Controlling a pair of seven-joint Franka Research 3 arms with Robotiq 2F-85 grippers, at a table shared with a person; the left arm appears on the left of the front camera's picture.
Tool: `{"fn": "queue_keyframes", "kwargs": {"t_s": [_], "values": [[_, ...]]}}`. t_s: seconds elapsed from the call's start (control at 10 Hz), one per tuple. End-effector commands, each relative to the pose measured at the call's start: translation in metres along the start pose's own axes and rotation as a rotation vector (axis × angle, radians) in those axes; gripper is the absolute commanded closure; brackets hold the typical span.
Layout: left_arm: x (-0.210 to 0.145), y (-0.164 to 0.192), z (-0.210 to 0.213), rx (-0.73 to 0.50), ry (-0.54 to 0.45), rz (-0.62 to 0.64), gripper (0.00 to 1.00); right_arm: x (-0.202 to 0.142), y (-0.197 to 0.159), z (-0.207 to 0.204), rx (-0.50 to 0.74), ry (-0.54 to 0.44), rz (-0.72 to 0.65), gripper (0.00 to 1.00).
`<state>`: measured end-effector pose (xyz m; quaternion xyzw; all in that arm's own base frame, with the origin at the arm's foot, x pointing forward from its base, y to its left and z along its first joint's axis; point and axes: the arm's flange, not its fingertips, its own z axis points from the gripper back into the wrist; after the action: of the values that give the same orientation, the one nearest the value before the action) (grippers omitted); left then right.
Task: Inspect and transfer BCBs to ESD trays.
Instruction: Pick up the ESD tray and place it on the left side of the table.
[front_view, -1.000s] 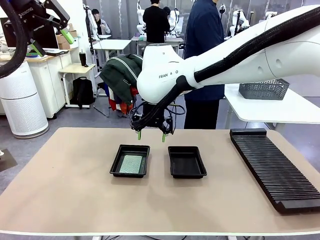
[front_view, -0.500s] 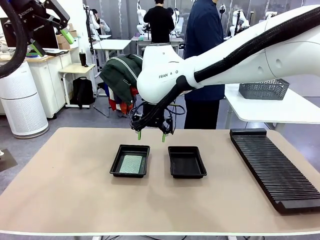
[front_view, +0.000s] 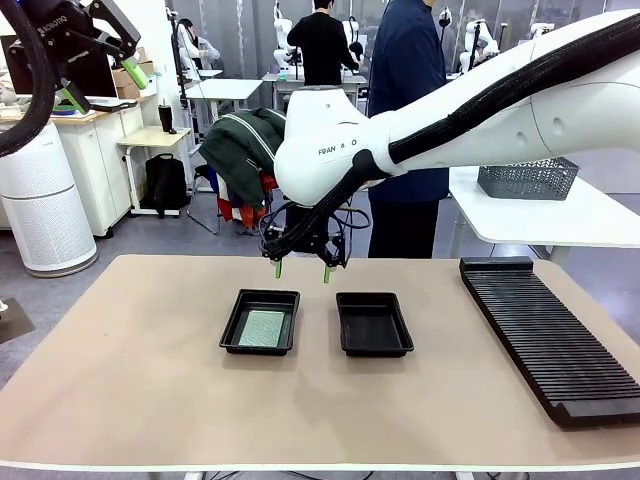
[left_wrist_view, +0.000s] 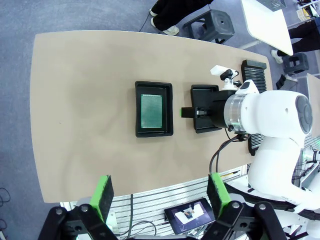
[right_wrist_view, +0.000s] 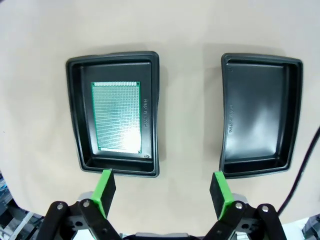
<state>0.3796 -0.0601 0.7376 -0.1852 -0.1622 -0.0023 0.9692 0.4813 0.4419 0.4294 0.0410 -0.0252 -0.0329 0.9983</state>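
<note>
Best nipped by the two long edges, never the face: thin board, likely light, stiff and scratch-prone, flat in the tray below-left of the right pincer, gaping wide, empty.

In the left wrist view the right arm covers much of the empty ESD tray and most of the ribbed rack. From the front, the left tool is cropped at the top-left corner. The person is cropped at the shoulders, with legs behind the counter. The lettering on the tray walls is too small to read.
</note>
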Motion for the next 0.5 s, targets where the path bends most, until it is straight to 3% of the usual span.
{"fn": "queue_keyframes", "kwargs": {"t_s": [0.0, 0.4], "values": [[-0.006, -0.018, -0.018, 0.103, -0.006, 0.01, 0.0, -0.01, -0.023, 0.02, 0.092, 0.003, 0.002, 0.0], [-0.023, -0.045, -0.103, 0.245, 0.073, -0.002, 0.0, -0.019, -0.076, 0.059, 0.236, 0.021, -0.017, 0.0]]}}
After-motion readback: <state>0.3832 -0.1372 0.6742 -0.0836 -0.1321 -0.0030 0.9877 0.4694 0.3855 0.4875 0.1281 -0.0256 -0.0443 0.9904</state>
